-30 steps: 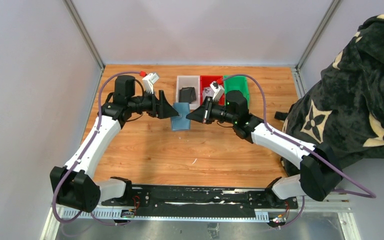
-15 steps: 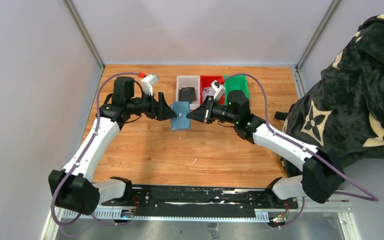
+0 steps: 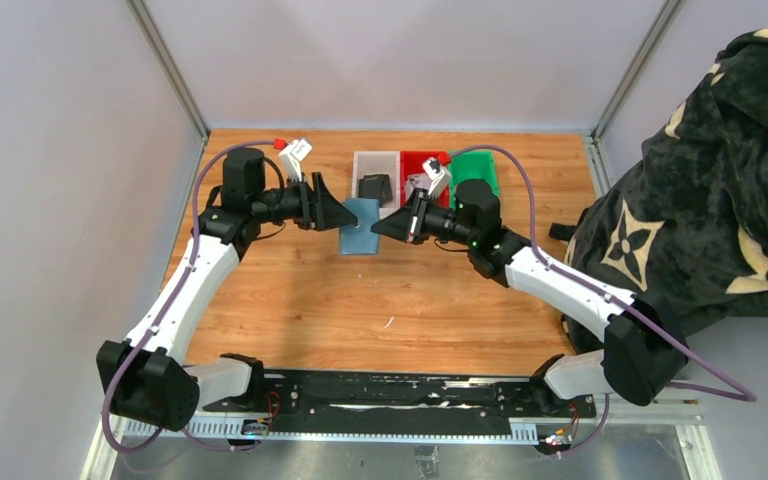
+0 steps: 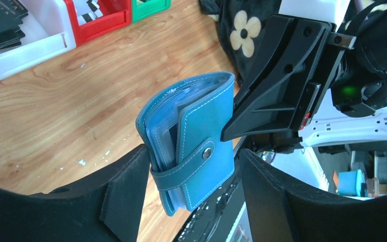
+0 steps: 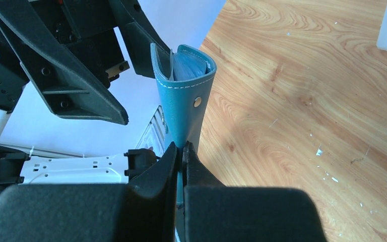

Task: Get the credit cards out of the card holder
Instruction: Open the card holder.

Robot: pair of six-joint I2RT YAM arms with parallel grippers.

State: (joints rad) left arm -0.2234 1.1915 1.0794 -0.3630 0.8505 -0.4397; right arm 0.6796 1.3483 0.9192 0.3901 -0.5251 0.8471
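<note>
Pale walls close in a wooden worktop (image 3: 390, 300), seen from above, with two white robot arms reaching in from the near edge.

On the left, the left fingers (image 3: 335, 212) are spread wide, one on each side of a teal card holder (image 4: 201, 131). They straddle it near its opening edge, and no firm squeeze shows. The card holder hangs in the air between the two arms, above the far middle of the worktop. Its strap (image 4: 191, 166) is snapped shut over the front cover. Clear plastic sleeves peek out along one edge, and the credit cards themselves are not visible, so they are probably inside.

To the right of it, the right fingers (image 5: 181, 151) are clenched flat on one edge of the card holder's cover.

The step in hand appears to be passing or bracing the card holder so it can be opened. To do this well, the left fingers should close squarely on the strap side while the right ones hold the spine side. Then the strap can be peeled off its snap without twisting the cover.

Behind the arms stand three bins in a row. A white bin (image 3: 375, 160) holds flat black items (image 3: 373, 188). A red bin (image 3: 415, 160) holds something patterned black and white. A green bin (image 3: 482, 168) is partly hidden by the right arm, and I cannot tell what is inside.
</note>
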